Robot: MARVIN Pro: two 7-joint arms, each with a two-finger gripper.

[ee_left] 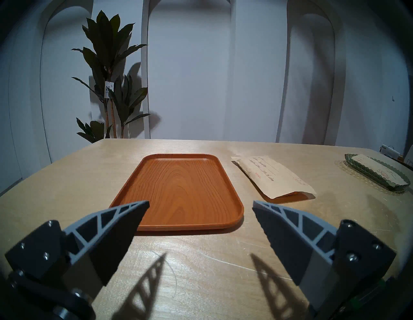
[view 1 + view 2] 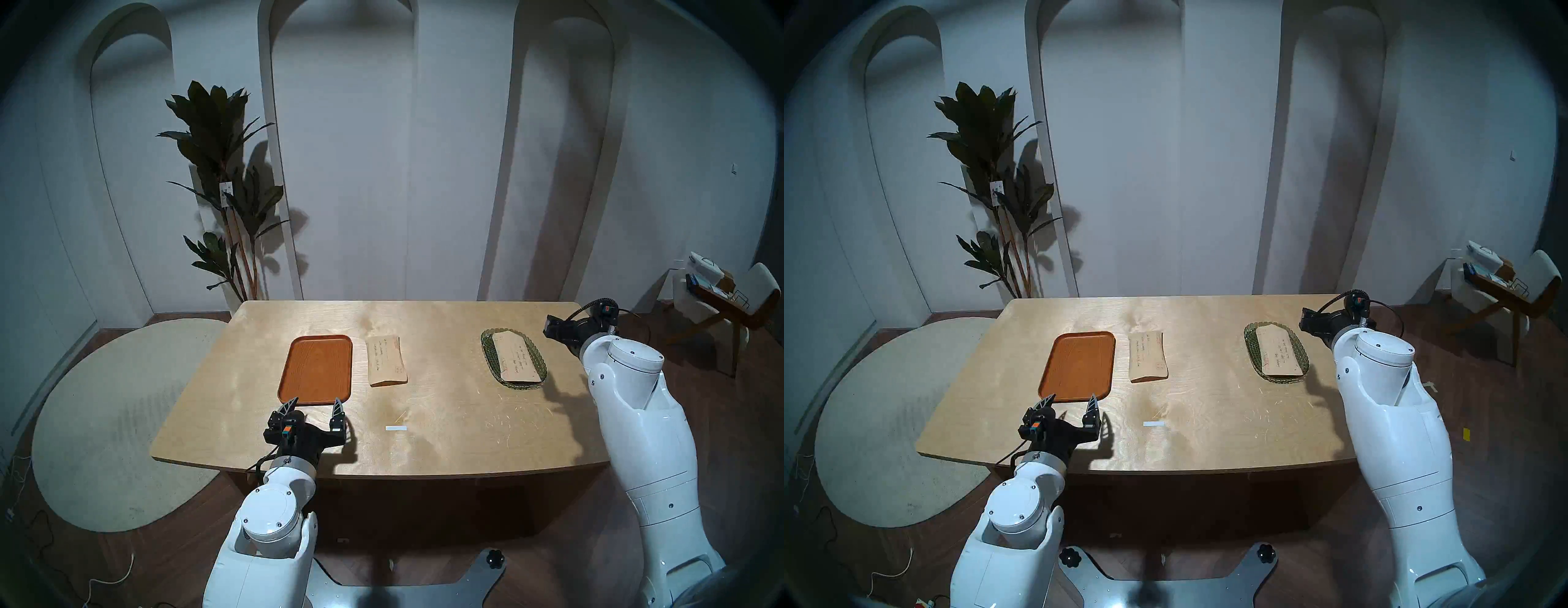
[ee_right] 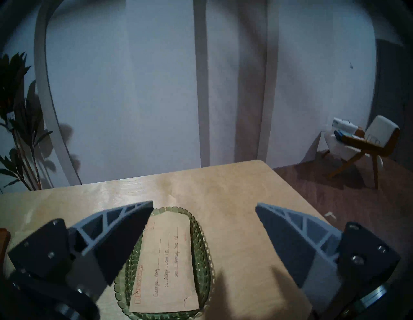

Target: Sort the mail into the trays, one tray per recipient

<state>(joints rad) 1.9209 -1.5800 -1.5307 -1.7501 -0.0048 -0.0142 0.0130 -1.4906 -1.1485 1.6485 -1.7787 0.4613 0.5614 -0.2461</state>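
From the head we look down on the whole table (image 2: 424, 424). Our left wrist camera sits low at its near edge; our right wrist camera looks from higher at its right end. All views share the tabletop.

Wooden tray (image 1: 185, 190) lies on the table (image 1: 67, 178) just ahead of the left gripper's fingers (image 1: 116, 225), second envelope (image 1: 274, 176) on the table beside it, ahead-right of the right finger. Glass dish (image 3: 204, 252) holding the pointed-flap envelope (image 3: 167, 263) sits below, between the right gripper's fingers (image 3: 107, 236), nearer the left one.
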